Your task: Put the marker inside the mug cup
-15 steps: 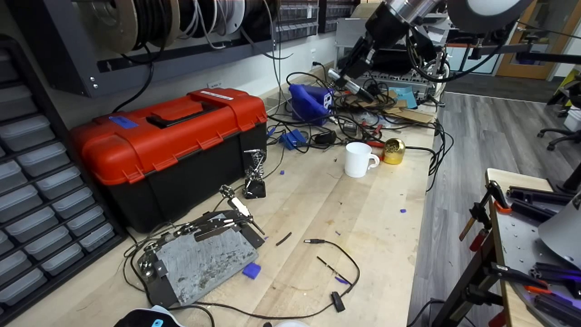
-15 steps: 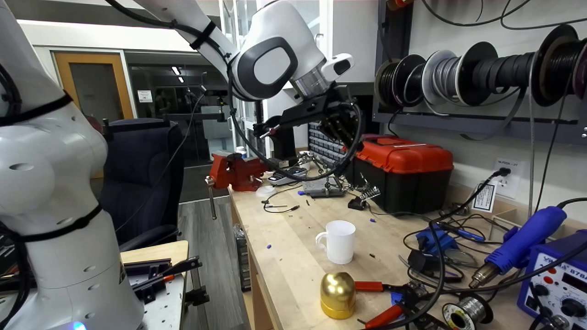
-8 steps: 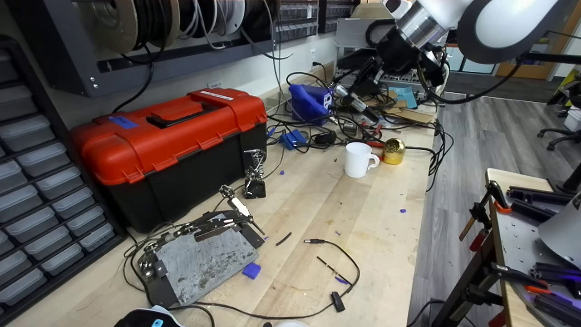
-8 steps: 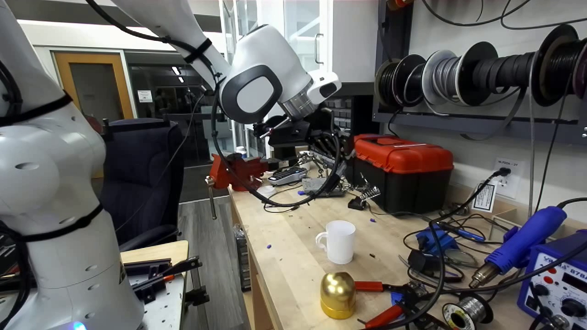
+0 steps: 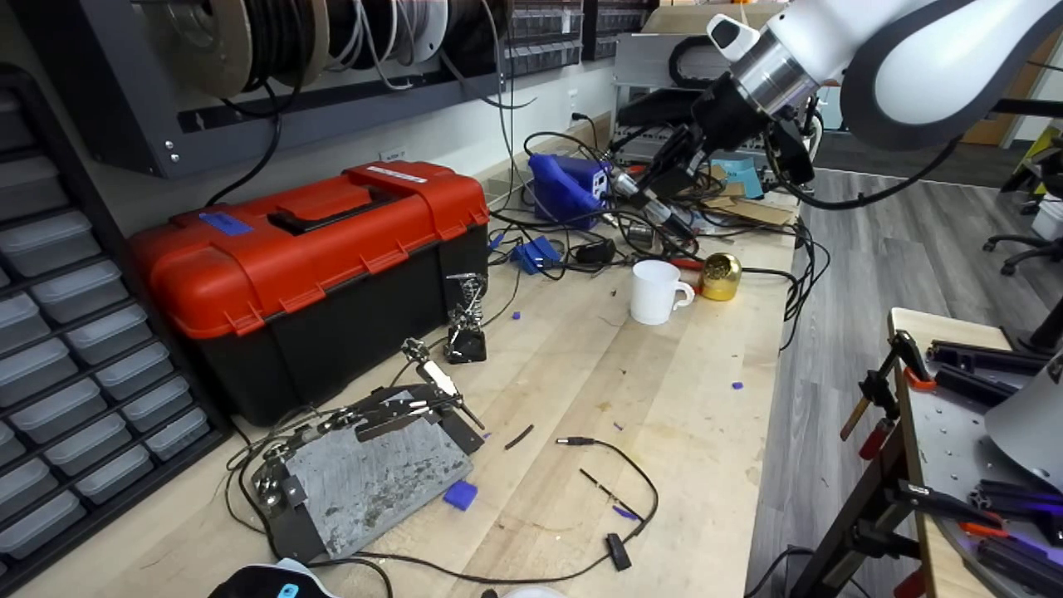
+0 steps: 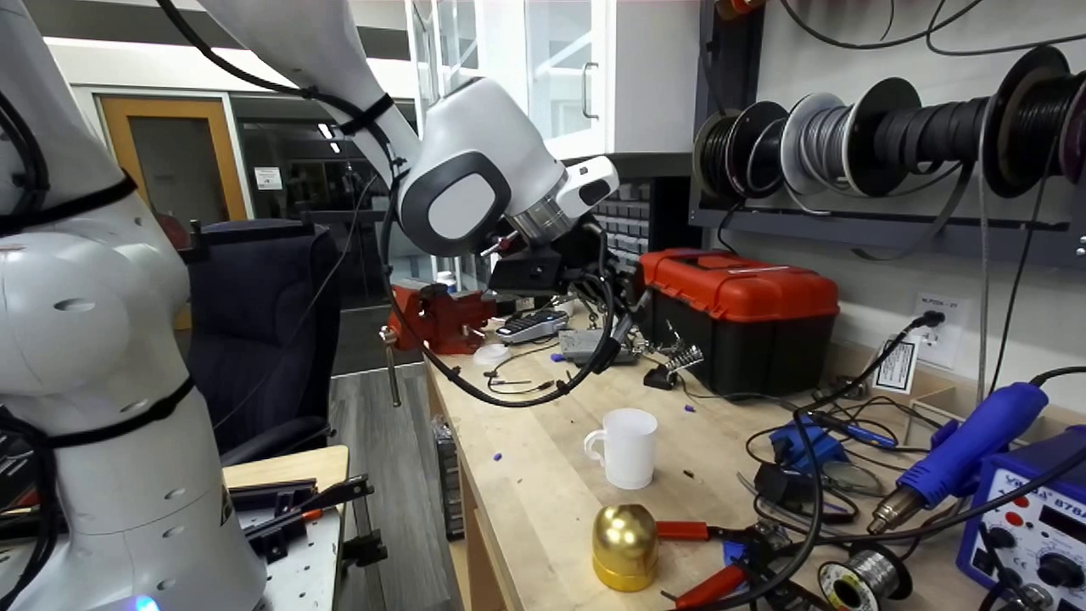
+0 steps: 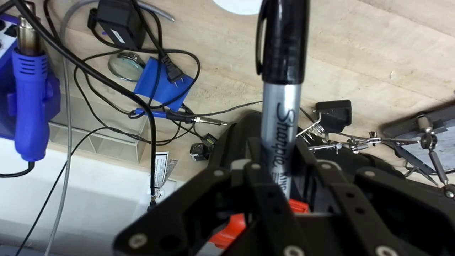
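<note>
The marker (image 7: 282, 103) is a grey Sharpie with a black cap. My gripper (image 7: 279, 149) is shut on its grey body, and the cap end sticks out beyond the fingers. In both exterior views the marker hangs tilted in the air, cap end downward (image 5: 662, 213) (image 6: 624, 329). The white mug cup (image 5: 653, 292) stands upright on the table, handle to one side; it also shows in an exterior view (image 6: 631, 450). Only a slice of its white edge (image 7: 241, 5) shows at the top of the wrist view, beside the cap. The marker is apart from the mug and above table height.
A gold round holder (image 6: 625, 547) and red-handled pliers (image 6: 683, 530) lie close to the mug. A red and black toolbox (image 5: 315, 282) stands along the wall. Cables and a blue hot-air tool (image 6: 976, 445) lie near the mug's far side. A helping-hands stand (image 5: 374, 473) is on the table.
The arm has come down with the marker still held. The marker is lower and further right in one exterior view, lower and further left in the other. The mug has not moved.
</note>
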`<state>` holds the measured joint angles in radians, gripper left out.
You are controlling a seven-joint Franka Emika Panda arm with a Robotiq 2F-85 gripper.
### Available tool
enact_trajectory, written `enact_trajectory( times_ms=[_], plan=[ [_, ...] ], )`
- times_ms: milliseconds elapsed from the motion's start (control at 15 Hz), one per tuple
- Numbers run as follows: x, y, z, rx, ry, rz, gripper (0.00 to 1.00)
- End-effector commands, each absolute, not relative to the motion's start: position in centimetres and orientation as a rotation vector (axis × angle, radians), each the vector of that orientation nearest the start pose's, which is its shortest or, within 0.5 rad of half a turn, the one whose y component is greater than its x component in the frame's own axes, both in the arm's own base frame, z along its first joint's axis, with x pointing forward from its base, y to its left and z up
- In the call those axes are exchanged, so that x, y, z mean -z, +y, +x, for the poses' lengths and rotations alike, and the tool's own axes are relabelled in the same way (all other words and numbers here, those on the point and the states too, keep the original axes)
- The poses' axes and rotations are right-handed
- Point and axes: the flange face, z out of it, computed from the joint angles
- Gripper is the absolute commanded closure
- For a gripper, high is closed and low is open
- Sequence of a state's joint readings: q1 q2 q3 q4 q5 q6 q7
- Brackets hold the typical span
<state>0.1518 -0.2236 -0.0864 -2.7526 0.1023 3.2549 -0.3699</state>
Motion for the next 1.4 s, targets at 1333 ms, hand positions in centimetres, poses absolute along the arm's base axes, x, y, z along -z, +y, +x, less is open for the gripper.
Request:
enact_trajectory(
  times_ms=[1333],
  plan=[
    [-31.8,1.5,46.0,1.152,-0.520,-2.979,0.94]
  ],
)
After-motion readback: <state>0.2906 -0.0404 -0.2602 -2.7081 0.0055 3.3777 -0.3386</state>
